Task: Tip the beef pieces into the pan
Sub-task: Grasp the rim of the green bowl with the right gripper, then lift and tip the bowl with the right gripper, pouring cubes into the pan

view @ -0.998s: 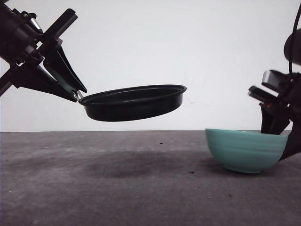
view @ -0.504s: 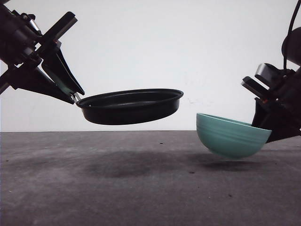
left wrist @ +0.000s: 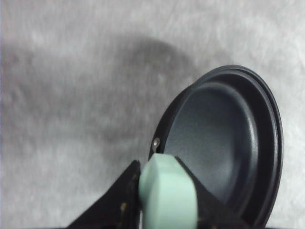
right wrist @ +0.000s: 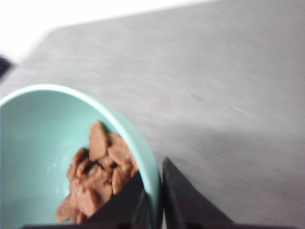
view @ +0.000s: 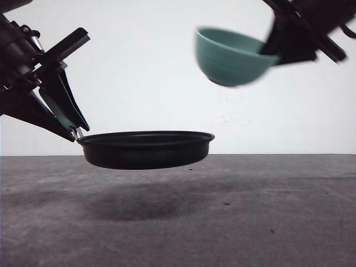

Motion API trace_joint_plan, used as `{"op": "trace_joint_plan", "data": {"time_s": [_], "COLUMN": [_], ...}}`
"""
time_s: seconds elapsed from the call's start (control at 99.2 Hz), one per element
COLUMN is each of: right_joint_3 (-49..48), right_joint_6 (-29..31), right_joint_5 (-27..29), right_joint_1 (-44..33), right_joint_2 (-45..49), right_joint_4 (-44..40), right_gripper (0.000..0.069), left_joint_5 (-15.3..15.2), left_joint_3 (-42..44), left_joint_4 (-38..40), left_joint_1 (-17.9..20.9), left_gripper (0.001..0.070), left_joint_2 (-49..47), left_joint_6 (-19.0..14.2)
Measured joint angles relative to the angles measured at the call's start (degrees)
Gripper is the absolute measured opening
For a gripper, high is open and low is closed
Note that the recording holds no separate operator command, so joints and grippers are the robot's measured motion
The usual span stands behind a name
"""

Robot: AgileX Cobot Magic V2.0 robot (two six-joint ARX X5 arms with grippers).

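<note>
small reddish-brown beef pieces [right wrist: 95,176] lay heaped inside ribbed teal ceramic bowl [view: 231,57], against wall nearest fingers. right gripper [right wrist: 155,202] pinched bowl rim, one finger inside, one outside; bowl hung high, tilted, blurred. shallow round black frying pan [view: 146,148] hovered level above grey table [view: 267,211], lower, leftward. left gripper [left wrist: 164,205] clamped its mint-green handle [left wrist: 167,193].

Shallow black pan [view: 146,149] held level above table, reddish-brown beef pieces [right wrist: 97,174] heaped in raised bowl
</note>
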Motion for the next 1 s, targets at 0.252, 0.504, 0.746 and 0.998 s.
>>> {"op": "trace_joint_plan", "data": {"time_s": [0.252, 0.504, 0.746, 0.998], "right_joint_3": [0.0, 0.0, 0.0, 0.0], "right_joint_6": [-3.1, -16.0, -25.6, -41.2], "right_joint_5": [12.0, 26.6, 40.9, 44.9], "right_joint_1": [13.8, 22.1, 25.5, 31.0], "right_joint_2": [0.9, 1.2, 3.5, 3.5], "right_joint_4": [1.2, 4.0, 4.6, 11.8], "right_gripper": [0.0019, 0.0019, 0.0018, 0.0018], "left_joint_5": [2.7, 3.2, 3.1, 2.7], "left_joint_3": [0.2, 1.4, 6.6, 7.7], "left_joint_4": [-2.1, -4.2, -6.5, -7.6], "left_joint_1": [-1.7, -2.0, -2.0, -2.1], "left_gripper": [0.0059, 0.0059, 0.0059, 0.0059], "left_joint_2": [0.0, 0.0, 0.0, 0.0], "left_joint_6": [-1.2, -2.1, -2.1, -2.1]}}
